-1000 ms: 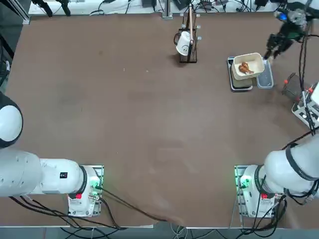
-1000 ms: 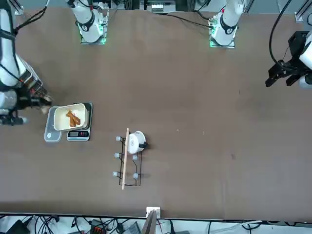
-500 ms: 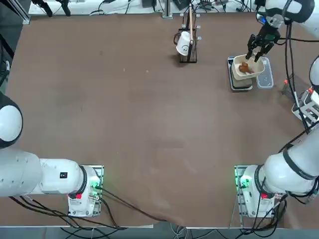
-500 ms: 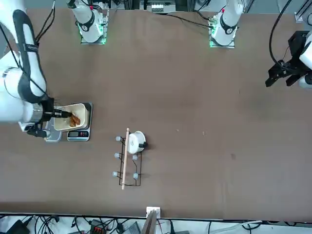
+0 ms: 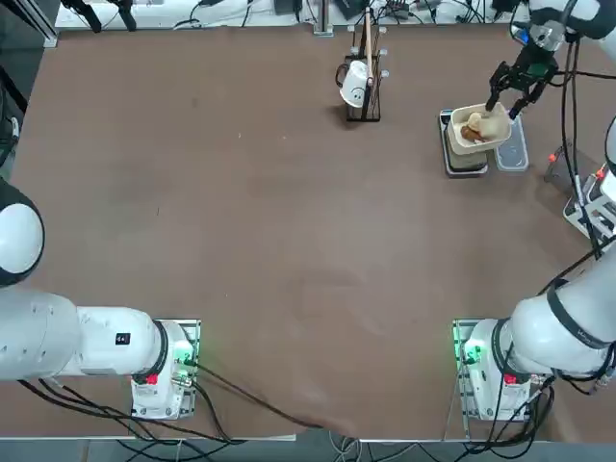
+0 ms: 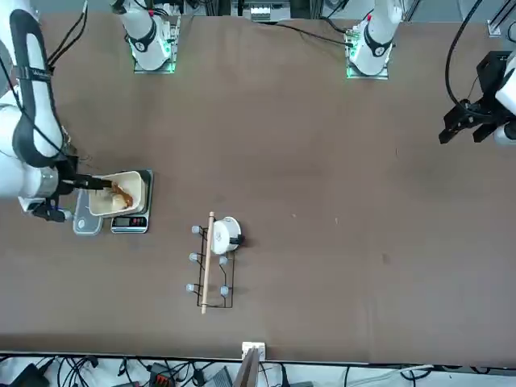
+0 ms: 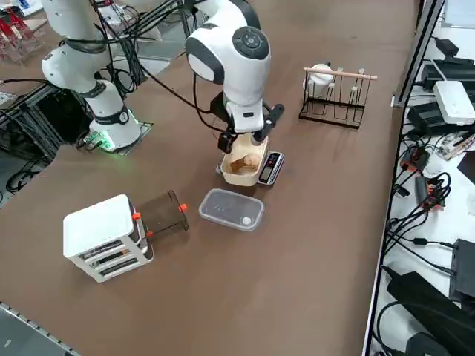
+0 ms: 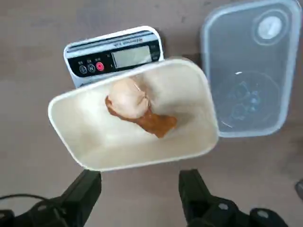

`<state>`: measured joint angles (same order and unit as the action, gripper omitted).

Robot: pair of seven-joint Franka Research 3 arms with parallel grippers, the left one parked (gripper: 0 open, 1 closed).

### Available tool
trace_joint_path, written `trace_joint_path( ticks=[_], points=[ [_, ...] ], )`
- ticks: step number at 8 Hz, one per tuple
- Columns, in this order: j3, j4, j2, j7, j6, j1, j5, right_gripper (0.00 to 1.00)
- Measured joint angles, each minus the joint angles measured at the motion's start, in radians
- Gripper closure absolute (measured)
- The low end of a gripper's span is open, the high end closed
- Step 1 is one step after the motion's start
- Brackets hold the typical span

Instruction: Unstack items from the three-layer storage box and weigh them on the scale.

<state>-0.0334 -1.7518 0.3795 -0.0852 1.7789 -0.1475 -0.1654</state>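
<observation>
The storage box stands near the table's right edge. The cream tray sits on the scale toward the far right corner, a clear container just beside it. In the tray, the whitish item lies against the orange-brown item. The right gripper hovers by the tray, fingers wide apart, holding nothing. Bare tabletop stretches widely to the tray's left.

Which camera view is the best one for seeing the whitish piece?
The right wrist view: there the whitish piece shows whole, resting against the orange-brown piece in the cream tray. The top view and right side view show it small; the front view only partly, near the right gripper.
</observation>
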Motion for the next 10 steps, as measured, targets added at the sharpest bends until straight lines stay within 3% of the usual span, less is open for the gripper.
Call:
trace_joint_path(
  ticks=[1,3,5,6,7,10],
  points=[
    [-0.009,0.000,-0.009,-0.047,-0.022,-0.004,0.020,0.03],
    [-0.038,0.001,-0.021,-0.239,-0.065,-0.024,0.159,0.20],
    [-0.046,0.001,-0.025,-0.464,-0.070,-0.065,0.301,0.65],
    [-0.047,0.001,-0.022,-0.574,-0.057,-0.090,0.346,0.84],
    [-0.047,-0.003,-0.011,-0.686,-0.024,-0.116,0.381,0.96],
    [-0.044,-0.067,0.036,-0.877,0.148,-0.194,0.408,0.99]
  ],
)
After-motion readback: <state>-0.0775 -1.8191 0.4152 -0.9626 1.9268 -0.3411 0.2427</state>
